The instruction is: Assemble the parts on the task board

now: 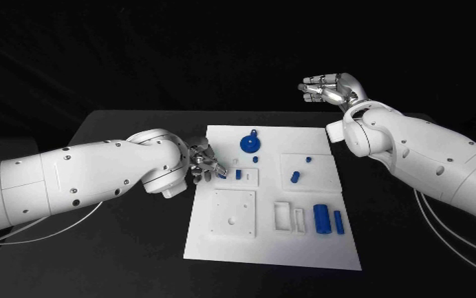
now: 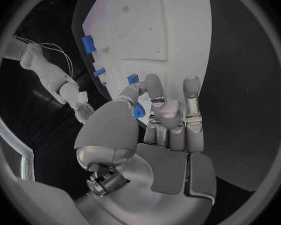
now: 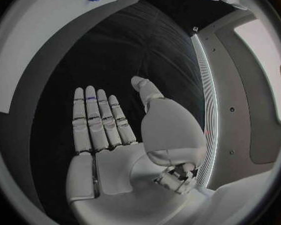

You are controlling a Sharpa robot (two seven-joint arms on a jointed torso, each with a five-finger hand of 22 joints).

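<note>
The white task board (image 1: 273,243) lies in the middle of the black table. My left hand (image 1: 204,161) hovers at the board's left edge and pinches a small blue part (image 2: 138,110) between thumb and fingers. The same part (image 1: 220,172) peeks out below the fingers in the head view. Just beside it a blue peg (image 1: 239,173) stands in a small white block. A round blue knobbed piece (image 1: 251,144) sits near the board's far edge. My right hand (image 1: 327,90) is raised beyond the board's far right corner, holding nothing, its fingers (image 3: 97,117) stretched out straight.
A thick blue cylinder (image 1: 321,217) and a slim blue bar (image 1: 339,222) lie at the board's near right. Two small blue pieces (image 1: 294,175) rest on a raised white square. A white square plate (image 1: 235,213) with holes and white frames (image 1: 284,217) occupy the near middle.
</note>
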